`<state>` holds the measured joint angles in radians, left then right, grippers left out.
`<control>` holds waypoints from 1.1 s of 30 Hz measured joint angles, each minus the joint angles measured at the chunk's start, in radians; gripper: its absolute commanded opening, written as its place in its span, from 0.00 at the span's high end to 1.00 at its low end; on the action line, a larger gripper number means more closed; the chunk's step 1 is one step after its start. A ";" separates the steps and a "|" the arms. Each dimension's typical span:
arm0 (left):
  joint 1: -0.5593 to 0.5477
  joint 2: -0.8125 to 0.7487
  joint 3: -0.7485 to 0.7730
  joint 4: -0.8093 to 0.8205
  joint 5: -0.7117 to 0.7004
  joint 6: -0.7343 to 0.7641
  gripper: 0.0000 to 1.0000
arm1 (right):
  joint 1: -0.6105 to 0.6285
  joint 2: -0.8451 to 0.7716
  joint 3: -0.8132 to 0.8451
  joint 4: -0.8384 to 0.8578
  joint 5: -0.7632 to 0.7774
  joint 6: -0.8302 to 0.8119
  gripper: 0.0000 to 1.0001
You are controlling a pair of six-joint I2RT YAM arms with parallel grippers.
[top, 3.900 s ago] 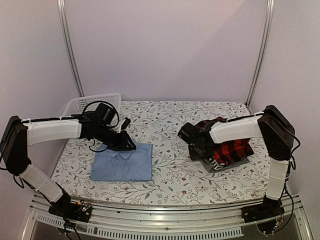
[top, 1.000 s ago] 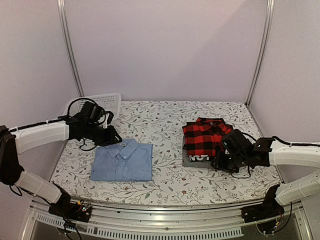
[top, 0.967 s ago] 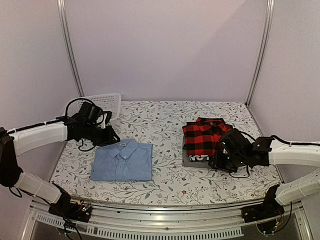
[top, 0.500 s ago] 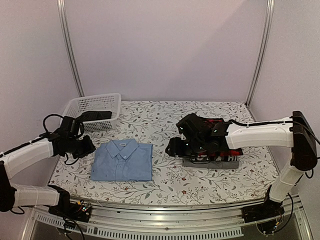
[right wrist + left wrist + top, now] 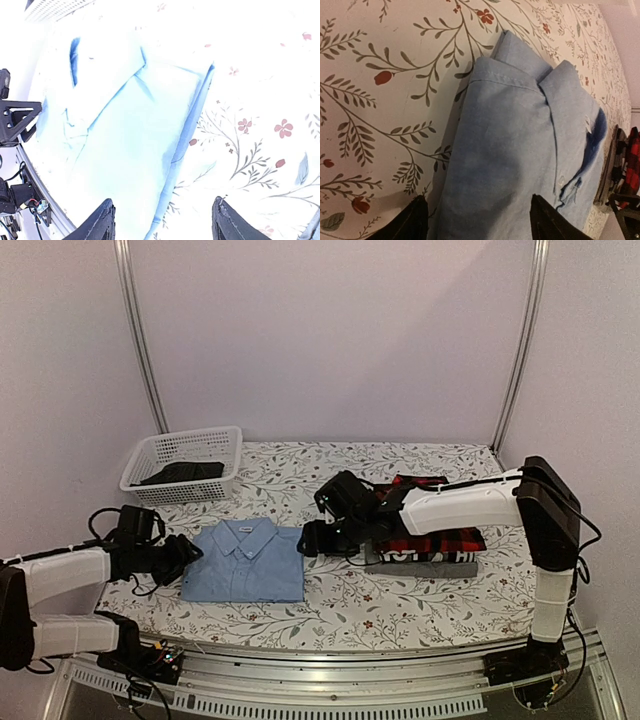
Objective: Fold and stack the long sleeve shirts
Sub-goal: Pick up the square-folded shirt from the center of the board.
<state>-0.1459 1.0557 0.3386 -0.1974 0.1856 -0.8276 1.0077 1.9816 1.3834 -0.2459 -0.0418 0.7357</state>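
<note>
A: Step?
B: Stacking, I'd say. Folded blue shirt [image 5: 245, 562] at 7 o'clock on the table [image 5: 340, 612]; plaid shirt [image 5: 462, 538] on grey shirt [image 5: 440, 566] at 4.
A: Grippers?
B: Both spread, empty: left gripper [image 5: 190, 551] at the blue's 9 o'clock edge, right gripper [image 5: 308, 538] at 3. Next: pinch both edges, lift level.

Little text can be read here.
White lettering [image 5: 402, 555] on the stack is partly legible; the light blue shirt [image 5: 245, 565] collar label [image 5: 243, 525] is illegibly small.
</note>
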 measured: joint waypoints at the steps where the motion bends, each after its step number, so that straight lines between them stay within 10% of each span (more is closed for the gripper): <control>1: -0.001 -0.009 -0.017 0.024 0.021 -0.011 0.30 | 0.000 0.007 0.002 0.002 -0.004 -0.002 0.34; 17: -0.279 0.039 0.002 0.119 0.019 -0.161 0.31 | -0.071 0.086 0.013 0.029 -0.046 -0.035 0.29; 33: -0.204 0.143 0.141 -0.075 -0.050 0.011 0.47 | -0.088 0.181 0.151 -0.063 0.003 -0.098 0.29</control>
<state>-0.3500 1.1992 0.4793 -0.2726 0.1352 -0.8169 0.9199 2.1628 1.5341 -0.3092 -0.0387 0.6380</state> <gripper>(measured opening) 0.544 0.716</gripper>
